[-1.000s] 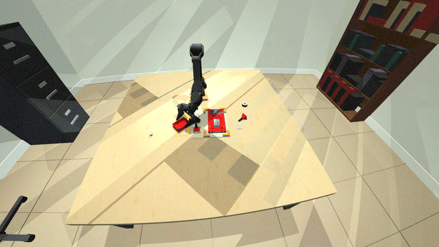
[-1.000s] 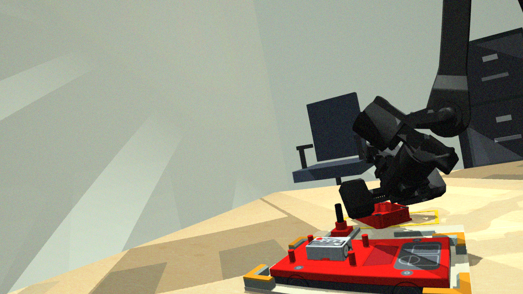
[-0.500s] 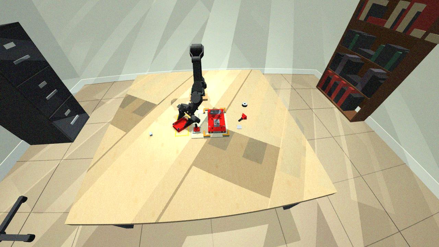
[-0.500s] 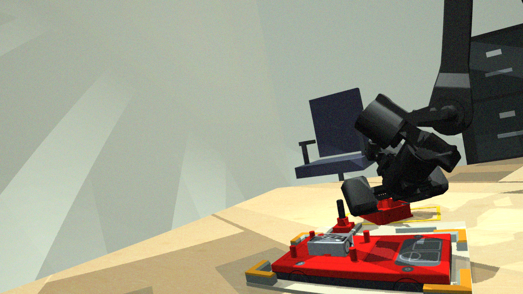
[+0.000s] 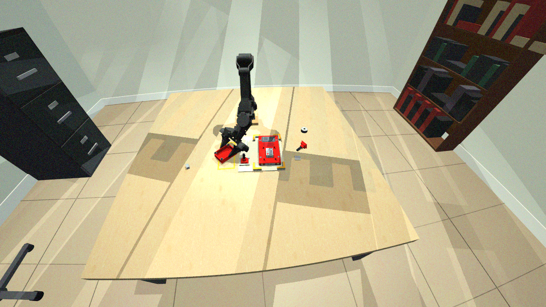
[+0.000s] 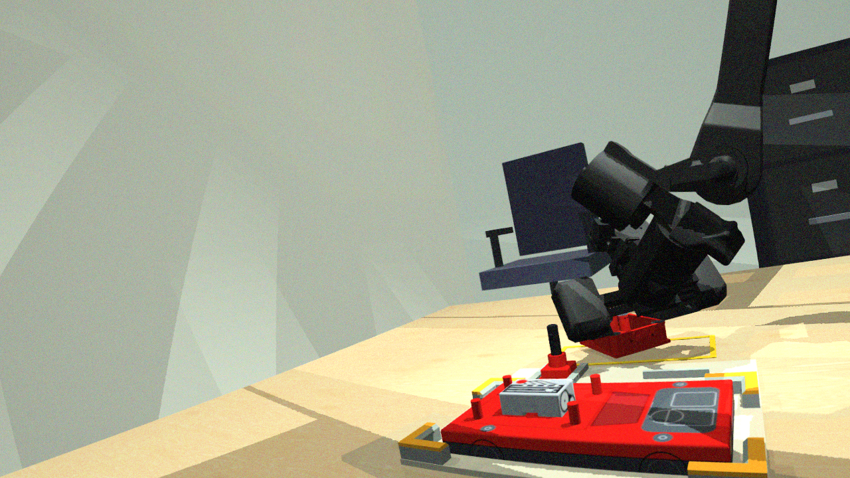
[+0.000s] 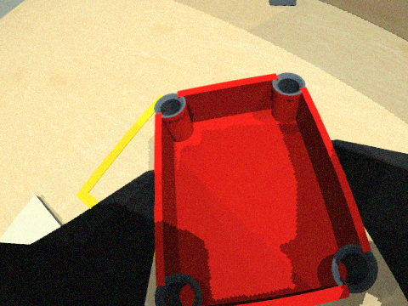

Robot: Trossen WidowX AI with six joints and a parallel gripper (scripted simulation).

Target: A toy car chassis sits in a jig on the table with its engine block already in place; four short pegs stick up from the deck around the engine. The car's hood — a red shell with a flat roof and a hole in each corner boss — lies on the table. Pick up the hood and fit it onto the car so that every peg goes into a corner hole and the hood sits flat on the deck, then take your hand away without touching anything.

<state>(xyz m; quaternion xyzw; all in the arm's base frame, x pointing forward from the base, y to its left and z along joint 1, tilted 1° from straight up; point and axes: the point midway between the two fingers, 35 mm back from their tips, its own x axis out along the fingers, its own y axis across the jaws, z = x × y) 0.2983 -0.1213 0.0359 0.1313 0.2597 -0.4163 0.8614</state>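
The red hood [image 5: 222, 153] [image 6: 637, 342] [image 7: 238, 187] is upside down, its open side and corner bosses facing up. My gripper [image 5: 228, 149] [image 7: 243, 166] is shut on the hood, one black finger along each long side. The hood is slightly above the table, with its shadow below it. In the wrist view its long axis is a little tilted. The red car chassis [image 5: 262, 159] [image 6: 522, 430] sits in its jig [image 6: 425, 443] to the right in the top view. The grey engine block [image 5: 269, 152] [image 6: 534, 399] is on it, with several short red pegs [image 6: 595, 384] around it.
A red base with an upright black post [image 5: 244, 159] [image 6: 554, 340] stands between hood and chassis. A yellow outline [image 5: 225, 168] [image 7: 120, 146] lies beneath the hood. A red-and-black part [image 5: 303, 145], a wheel [image 5: 303, 130] and a grey plate [image 5: 297, 157] lie beyond the jig; a grey block [image 5: 187, 166] lies left.
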